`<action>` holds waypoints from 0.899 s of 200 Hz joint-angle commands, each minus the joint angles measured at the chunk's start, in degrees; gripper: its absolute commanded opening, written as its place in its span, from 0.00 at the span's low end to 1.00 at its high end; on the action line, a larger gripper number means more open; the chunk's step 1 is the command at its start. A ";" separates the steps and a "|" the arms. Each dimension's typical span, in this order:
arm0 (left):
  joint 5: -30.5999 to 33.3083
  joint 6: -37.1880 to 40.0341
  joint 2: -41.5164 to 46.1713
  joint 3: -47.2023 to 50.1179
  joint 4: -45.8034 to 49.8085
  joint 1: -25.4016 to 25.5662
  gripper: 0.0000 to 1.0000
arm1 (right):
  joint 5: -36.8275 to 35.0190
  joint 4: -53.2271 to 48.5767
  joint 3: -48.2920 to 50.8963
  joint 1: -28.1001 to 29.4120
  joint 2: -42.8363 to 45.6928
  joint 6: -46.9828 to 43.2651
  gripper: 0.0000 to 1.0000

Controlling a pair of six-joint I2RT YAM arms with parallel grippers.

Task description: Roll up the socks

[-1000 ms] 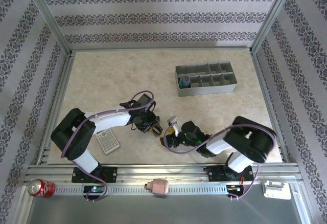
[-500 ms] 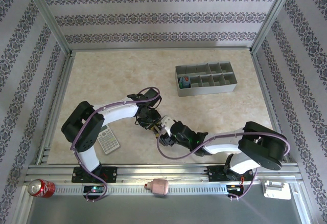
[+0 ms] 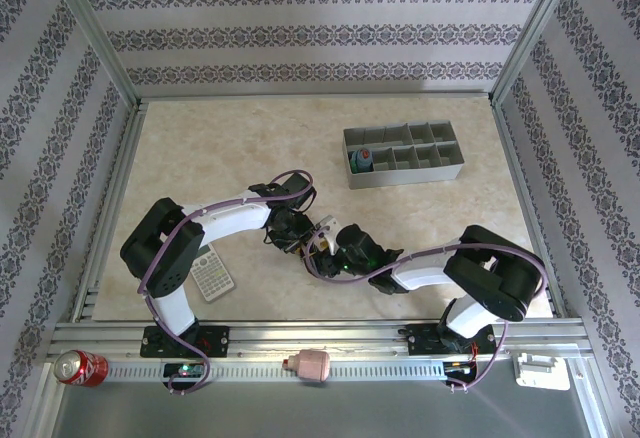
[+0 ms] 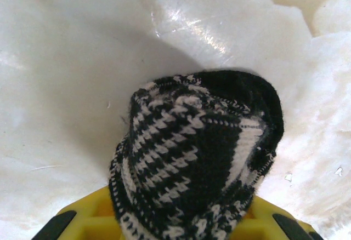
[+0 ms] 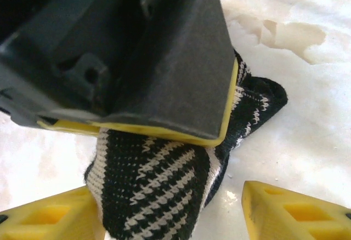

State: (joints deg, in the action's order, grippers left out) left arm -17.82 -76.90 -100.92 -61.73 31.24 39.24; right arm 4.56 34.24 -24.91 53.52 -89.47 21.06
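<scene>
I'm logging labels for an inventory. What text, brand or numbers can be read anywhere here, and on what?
No text can be read.
On the red can: markings too small to read.
On the calculator: key markings too small to read.
On the black-and-white sock: knit pattern, no text.

Two arms side by side: left arm (image 3: 225,224), right arm (image 3: 432,264), glossy white link shells between bulky black joint housings. Purple cable (image 3: 283,175) runs loose along each arm in open loops. Bases (image 3: 176,339) black, squat. Fingers (image 5: 296,213) bright yellow moulded plastic with hollow rectangular pockets. Left finger carrier (image 5: 164,48) matte black, angular, yellow-edged.
</scene>
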 commanded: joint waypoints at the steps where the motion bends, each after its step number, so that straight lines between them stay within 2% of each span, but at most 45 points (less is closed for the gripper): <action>1: 1.72 0.97 -4.41 3.22 4.59 -0.25 0.00 | 3.47 5.90 -0.33 -1.04 -0.24 5.42 0.65; 57: 2.15 2.17 -5.12 2.34 5.72 -0.13 0.00 | 4.99 8.22 0.87 -2.83 -1.52 11.47 0.67; 85: 2.92 2.72 -4.14 3.58 6.41 -0.18 0.00 | 1.43 3.65 3.14 -4.22 3.08 19.90 0.69; 102: 2.82 2.46 -3.49 5.50 5.48 -0.31 0.00 | 1.78 3.47 4.53 -4.21 4.56 25.34 0.68; 123: 2.80 2.46 -3.22 7.24 4.73 -0.31 0.00 | 4.37 6.32 4.87 -3.97 2.77 32.04 0.67; 150: 2.25 2.00 -3.38 8.77 3.37 -0.31 0.00 | 8.73 8.21 2.50 -3.13 -0.61 34.91 0.67; 180: 2.53 2.71 -3.75 8.69 4.13 -0.31 0.00 | 6.02 11.79 1.65 -1.14 -1.83 36.84 0.68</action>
State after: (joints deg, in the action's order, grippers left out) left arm -18.31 -75.57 -99.26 -57.87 26.96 38.96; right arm 11.42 41.15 -21.54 50.92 -89.54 53.10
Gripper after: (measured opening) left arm 0.197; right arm 0.680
